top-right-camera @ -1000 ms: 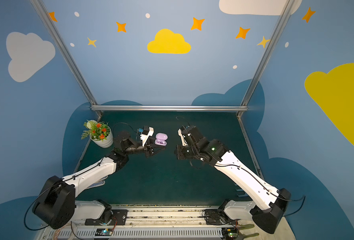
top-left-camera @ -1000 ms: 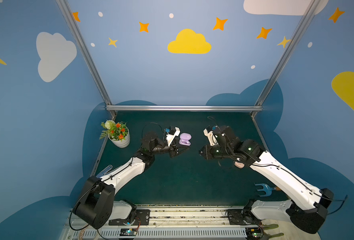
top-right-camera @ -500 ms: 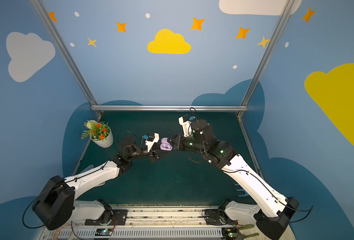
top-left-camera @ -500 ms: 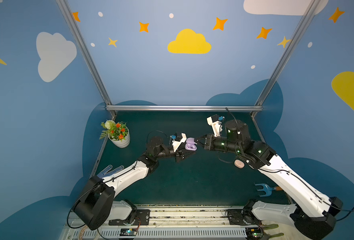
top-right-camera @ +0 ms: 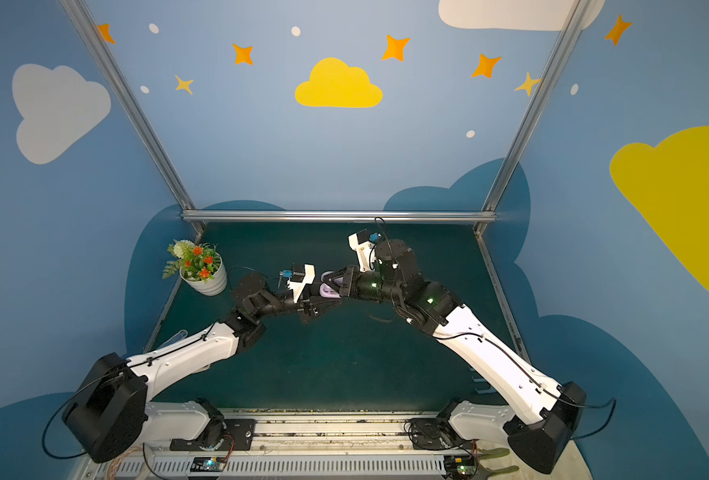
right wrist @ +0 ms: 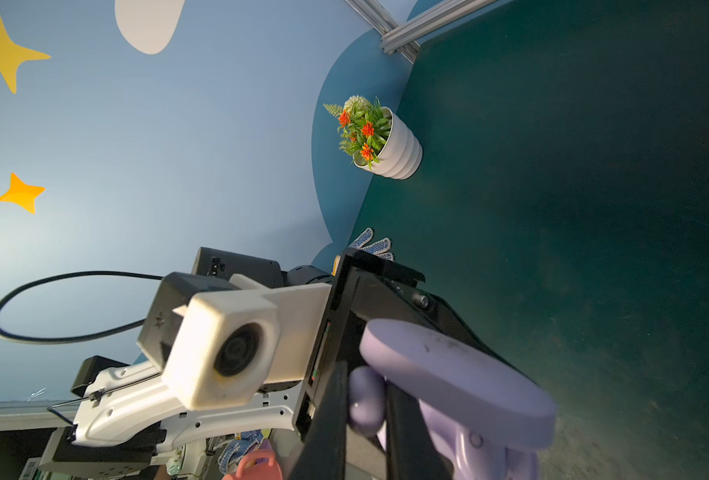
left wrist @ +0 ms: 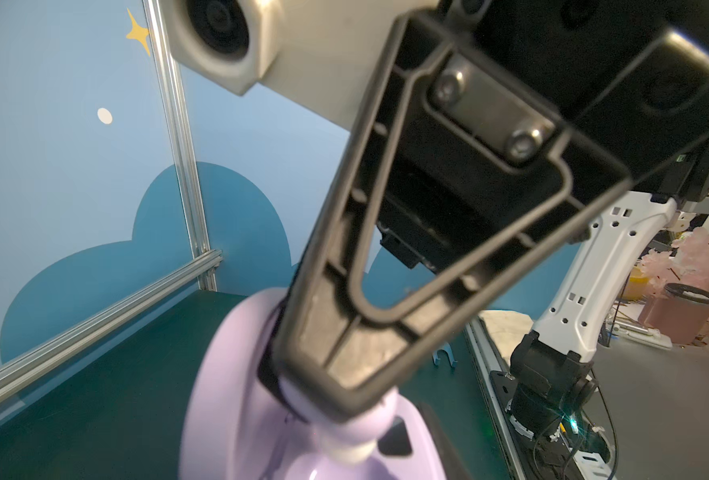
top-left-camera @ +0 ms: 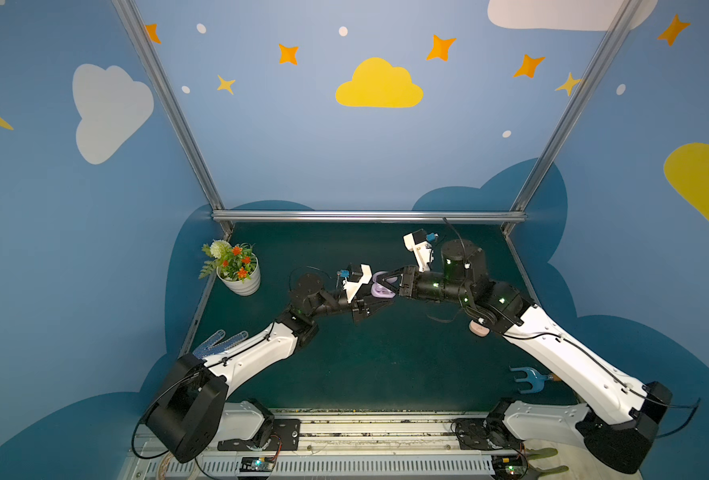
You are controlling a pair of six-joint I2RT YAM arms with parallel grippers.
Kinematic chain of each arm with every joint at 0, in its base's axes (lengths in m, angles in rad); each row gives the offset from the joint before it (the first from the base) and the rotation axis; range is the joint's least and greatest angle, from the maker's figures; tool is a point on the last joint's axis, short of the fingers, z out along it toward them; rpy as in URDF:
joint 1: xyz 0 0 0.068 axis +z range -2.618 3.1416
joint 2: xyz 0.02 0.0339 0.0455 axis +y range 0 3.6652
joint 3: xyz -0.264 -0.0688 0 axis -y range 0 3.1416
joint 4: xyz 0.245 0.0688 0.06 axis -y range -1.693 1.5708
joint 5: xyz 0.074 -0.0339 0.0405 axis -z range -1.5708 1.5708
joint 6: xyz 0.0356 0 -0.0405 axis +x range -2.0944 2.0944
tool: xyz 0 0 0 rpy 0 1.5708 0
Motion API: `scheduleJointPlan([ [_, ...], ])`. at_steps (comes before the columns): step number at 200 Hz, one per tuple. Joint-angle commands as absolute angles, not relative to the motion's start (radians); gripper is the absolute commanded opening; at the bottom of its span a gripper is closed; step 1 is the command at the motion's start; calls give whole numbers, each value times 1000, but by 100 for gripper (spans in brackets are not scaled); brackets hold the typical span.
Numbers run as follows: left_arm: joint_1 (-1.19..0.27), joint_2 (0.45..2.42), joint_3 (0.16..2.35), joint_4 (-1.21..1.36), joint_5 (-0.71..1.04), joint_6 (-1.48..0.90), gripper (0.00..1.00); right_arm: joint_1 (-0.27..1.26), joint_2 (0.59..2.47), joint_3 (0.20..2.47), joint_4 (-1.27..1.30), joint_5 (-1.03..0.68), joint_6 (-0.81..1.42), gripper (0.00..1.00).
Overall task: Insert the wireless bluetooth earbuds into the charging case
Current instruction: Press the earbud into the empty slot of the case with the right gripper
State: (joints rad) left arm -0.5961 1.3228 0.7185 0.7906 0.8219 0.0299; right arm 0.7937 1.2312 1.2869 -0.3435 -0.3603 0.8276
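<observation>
An open lavender charging case (top-left-camera: 381, 291) (top-right-camera: 328, 289) hangs above the green mat, and my left gripper (top-left-camera: 375, 300) is shut on its base. In the left wrist view its lid (left wrist: 220, 374) stands up beside the base (left wrist: 344, 467). My right gripper (right wrist: 365, 384) (top-left-camera: 387, 284) is shut on a lavender earbud (right wrist: 367, 405) (left wrist: 346, 434). It holds the bud right at the base, between lid (right wrist: 456, 374) and base (right wrist: 481, 457). Whether the bud sits in its recess I cannot tell.
A white flower pot (top-left-camera: 239, 272) stands at the mat's back left. A dotted glove (top-left-camera: 220, 341) lies under the left arm. A peach-pink case (top-left-camera: 479, 329) lies beneath the right arm, and a blue forked tool (top-left-camera: 527, 379) lies at the front right.
Both arms have come together at the middle. The left carried the case to the right. The right swung its fingers leftward until the earbud met the open case.
</observation>
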Motion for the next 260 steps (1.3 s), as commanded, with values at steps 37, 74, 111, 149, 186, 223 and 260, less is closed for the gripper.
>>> scheduleJointPlan([
  [37, -595, 1289, 702, 840, 808, 28, 19, 802, 1238, 1259, -318, -388, 848, 9],
  [74, -595, 1285, 703, 837, 805, 31, 19, 802, 1241, 1254, -321, -401, 853, 9],
  [111, -596, 1279, 700, 837, 800, 33, 19, 802, 1245, 1250, -328, -409, 856, 10],
  [149, -595, 1274, 699, 833, 797, 35, 19, 802, 1232, 1244, -372, -374, 846, 19],
  [186, -594, 1272, 699, 833, 797, 35, 19, 800, 1223, 1258, -412, -346, 827, 30],
  [223, -594, 1269, 699, 831, 799, 37, 19, 800, 1223, 1266, -432, -333, 817, 40],
  [260, -594, 1266, 701, 825, 798, 41, 19, 800, 1221, 1285, -449, -328, 806, 44],
])
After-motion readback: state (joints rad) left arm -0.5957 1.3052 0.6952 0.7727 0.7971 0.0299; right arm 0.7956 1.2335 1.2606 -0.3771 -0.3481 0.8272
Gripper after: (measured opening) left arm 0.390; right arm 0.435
